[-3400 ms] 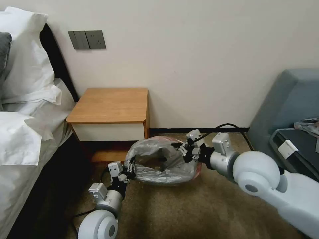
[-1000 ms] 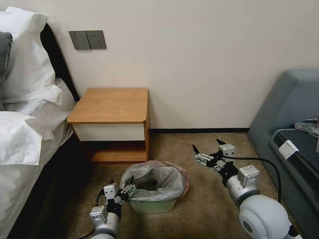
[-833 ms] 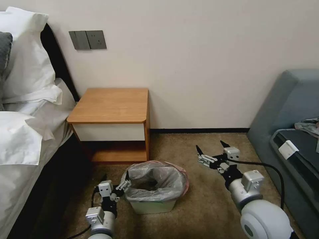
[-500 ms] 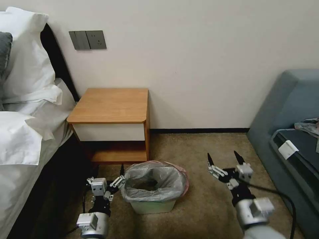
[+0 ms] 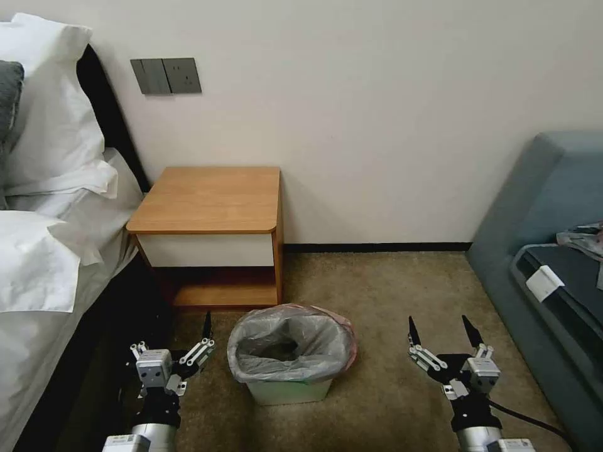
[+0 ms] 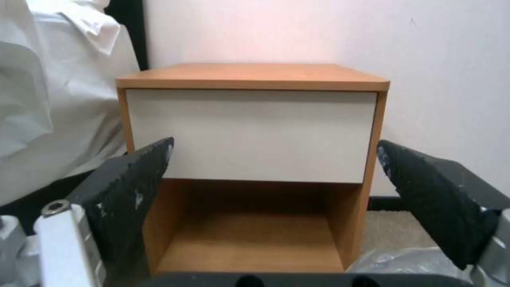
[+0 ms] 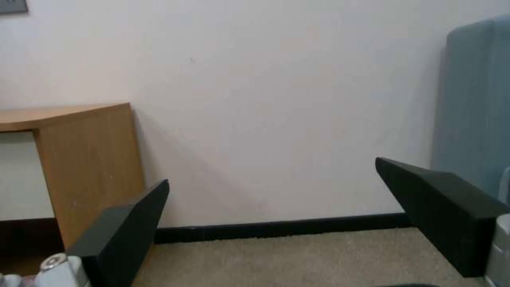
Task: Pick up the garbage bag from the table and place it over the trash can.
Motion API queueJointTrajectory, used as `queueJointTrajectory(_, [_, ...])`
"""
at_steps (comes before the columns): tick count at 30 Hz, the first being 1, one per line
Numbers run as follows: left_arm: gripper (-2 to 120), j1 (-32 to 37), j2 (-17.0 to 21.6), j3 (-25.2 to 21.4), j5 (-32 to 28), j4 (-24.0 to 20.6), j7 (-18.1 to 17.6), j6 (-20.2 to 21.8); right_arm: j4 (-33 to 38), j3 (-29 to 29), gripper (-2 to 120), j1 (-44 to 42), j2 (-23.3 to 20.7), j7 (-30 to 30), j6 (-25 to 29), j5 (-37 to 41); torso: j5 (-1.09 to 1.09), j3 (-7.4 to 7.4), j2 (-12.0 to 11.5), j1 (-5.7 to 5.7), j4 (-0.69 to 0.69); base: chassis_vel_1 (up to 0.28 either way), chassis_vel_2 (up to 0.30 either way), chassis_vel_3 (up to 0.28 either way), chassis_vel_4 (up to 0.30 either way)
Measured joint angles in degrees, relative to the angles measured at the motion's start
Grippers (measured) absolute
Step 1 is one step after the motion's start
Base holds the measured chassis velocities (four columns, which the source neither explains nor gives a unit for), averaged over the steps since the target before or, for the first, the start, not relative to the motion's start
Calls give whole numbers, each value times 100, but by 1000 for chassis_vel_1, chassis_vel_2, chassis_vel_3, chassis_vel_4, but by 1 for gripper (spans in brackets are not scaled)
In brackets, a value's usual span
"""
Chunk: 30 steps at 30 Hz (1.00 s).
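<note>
The grey garbage bag (image 5: 314, 342) with its pinkish rim lies draped over the cream trash can (image 5: 287, 391), lining it, on the carpet in front of the table (image 5: 207, 198). My left gripper (image 5: 171, 333) is open and empty, low to the left of the can and apart from it. On the can's right, farther off, my right gripper (image 5: 438, 322) is also open and empty. The left wrist view faces the table (image 6: 250, 127) between the open left gripper (image 6: 275, 143), with a bit of the bag (image 6: 404, 259) at one edge. The right gripper (image 7: 272, 172) frames bare wall.
A bed with white pillows (image 5: 44, 238) runs along the left. A grey-blue sofa (image 5: 553, 188) holding a dark case stands at the right. Brown carpet (image 5: 377, 295) lies open around the can. Wall switches (image 5: 165, 75) sit above the table.
Earlier both grippers held the bag stretched open above the floor. The bag now sits over the can, and both grippers have let go and drawn back toward me, the right one farthest.
</note>
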Motion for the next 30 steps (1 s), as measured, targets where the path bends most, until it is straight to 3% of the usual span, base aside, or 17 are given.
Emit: queueJointTrajectory(30, [100, -17, 8, 20, -15, 14, -12, 32, 6, -17, 100, 26, -24, 21, -54, 10, 0, 1, 0, 0, 0, 0, 0, 0, 0])
